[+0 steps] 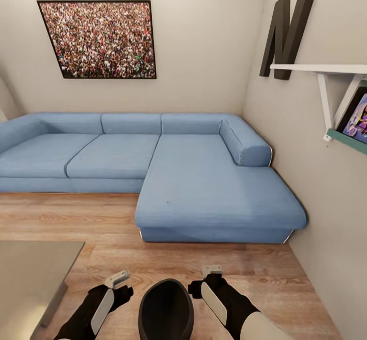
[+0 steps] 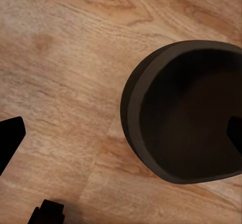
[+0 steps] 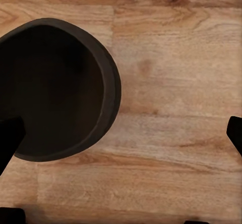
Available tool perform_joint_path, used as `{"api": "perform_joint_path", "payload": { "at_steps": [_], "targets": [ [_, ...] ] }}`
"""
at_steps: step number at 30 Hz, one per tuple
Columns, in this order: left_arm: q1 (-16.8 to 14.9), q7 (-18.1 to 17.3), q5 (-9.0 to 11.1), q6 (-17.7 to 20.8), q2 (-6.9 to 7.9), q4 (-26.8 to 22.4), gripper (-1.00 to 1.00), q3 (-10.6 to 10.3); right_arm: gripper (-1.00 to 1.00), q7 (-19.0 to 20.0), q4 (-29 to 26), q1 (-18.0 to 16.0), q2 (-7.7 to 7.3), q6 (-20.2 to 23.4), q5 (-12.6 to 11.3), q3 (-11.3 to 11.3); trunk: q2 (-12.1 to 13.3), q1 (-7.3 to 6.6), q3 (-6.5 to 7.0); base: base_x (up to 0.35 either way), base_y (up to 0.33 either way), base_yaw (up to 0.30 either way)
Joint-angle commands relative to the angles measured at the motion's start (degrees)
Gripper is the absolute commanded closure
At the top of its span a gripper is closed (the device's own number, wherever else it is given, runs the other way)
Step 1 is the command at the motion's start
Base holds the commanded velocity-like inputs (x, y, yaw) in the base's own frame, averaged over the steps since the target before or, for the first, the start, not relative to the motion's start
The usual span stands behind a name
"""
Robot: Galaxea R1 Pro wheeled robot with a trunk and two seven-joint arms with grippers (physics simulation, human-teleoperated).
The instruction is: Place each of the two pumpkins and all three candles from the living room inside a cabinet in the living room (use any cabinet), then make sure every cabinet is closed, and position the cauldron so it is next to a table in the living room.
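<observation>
The black cauldron [image 1: 166, 310] sits low between my two arms, over the wooden floor just right of the table [image 1: 30, 273] corner. My left gripper [image 1: 122, 286] is open at the cauldron's left side. In the left wrist view its fingers straddle the cauldron's [image 2: 186, 113] near wall, one fingertip [image 2: 11, 133] over the floor and the other over the dark inside. My right gripper [image 1: 204, 279] is open at the right side and straddles the cauldron's [image 3: 55, 88] wall the same way. Whether the pot rests on the floor I cannot tell. The pumpkins, candles and cabinet are out of view.
A large blue corner sofa [image 1: 153, 161] fills the room ahead, its chaise reaching toward me. The right wall carries a white shelf [image 1: 326, 72] with a big dark letter. A framed picture [image 1: 99, 39] hangs on the back wall. Wooden floor [image 1: 102, 217] lies between sofa and table.
</observation>
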Motion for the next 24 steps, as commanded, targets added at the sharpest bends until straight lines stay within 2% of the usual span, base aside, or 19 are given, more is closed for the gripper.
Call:
{"api": "perform_joint_path", "payload": {
  "at_steps": [1,4,8,11,24],
  "targets": [
    [0.00,0.00,-0.01,-0.04,-0.07,0.03,-1.00,0.00,-1.00,0.03,0.01,0.00,0.00,0.00,0.00,0.00,-0.42,0.23,-0.18,0.000,0.000,0.000],
    [0.00,0.00,-0.01,-0.08,-0.16,0.07,-1.00,-0.23,-1.00,0.09,0.02,0.00,0.00,-0.66,0.00,0.00,-1.62,0.89,-0.72,0.000,0.000,0.000],
    [0.00,0.00,0.00,-0.23,-0.13,0.09,-1.00,-3.34,-1.00,0.24,0.49,0.00,0.00,-2.69,-0.05,0.04,-3.22,1.76,-1.44,0.000,0.000,0.000],
    [0.00,0.00,0.05,-0.51,-0.16,0.09,-1.00,-4.60,-1.00,0.37,1.11,-0.01,0.00,-3.31,-0.01,0.08,-4.43,2.42,-1.98,0.000,0.000,0.000],
    [0.00,0.00,0.07,-0.71,-0.20,0.09,-1.00,-5.10,-1.00,0.44,1.42,-0.01,0.00,-3.58,0.07,0.09,-9.64,5.28,-4.31,0.000,0.000,0.000]
  ]
}}
